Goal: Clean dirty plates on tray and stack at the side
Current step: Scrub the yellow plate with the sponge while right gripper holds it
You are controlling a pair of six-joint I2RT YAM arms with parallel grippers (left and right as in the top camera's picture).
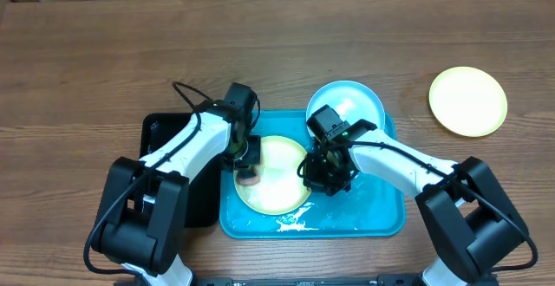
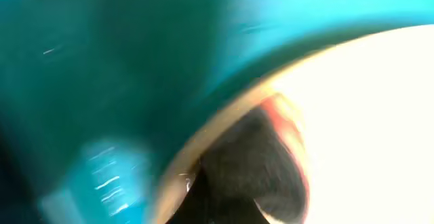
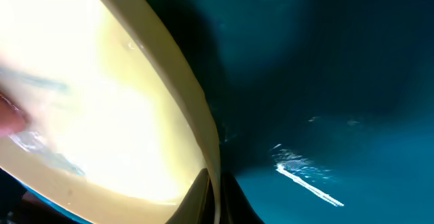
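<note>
A pale yellow-green plate (image 1: 276,182) lies in the bright blue tray (image 1: 373,217). My right gripper (image 1: 314,173) is shut on this plate's right rim; in the right wrist view a finger sits on each side of the rim (image 3: 215,198). My left gripper (image 1: 248,169) is over the plate's left side, shut on a dark pad with a reddish edge (image 2: 271,156) that presses on the plate (image 2: 380,115). A light blue plate (image 1: 351,104) leans on the tray's back rim. A second yellow-green plate (image 1: 468,101) lies on the table at the right.
A smaller black tray (image 1: 169,147) sits left of the blue tray, partly under my left arm. The blue tray is wet, with white streaks (image 3: 308,183) near its front. The wooden table (image 1: 87,61) surrounds both trays.
</note>
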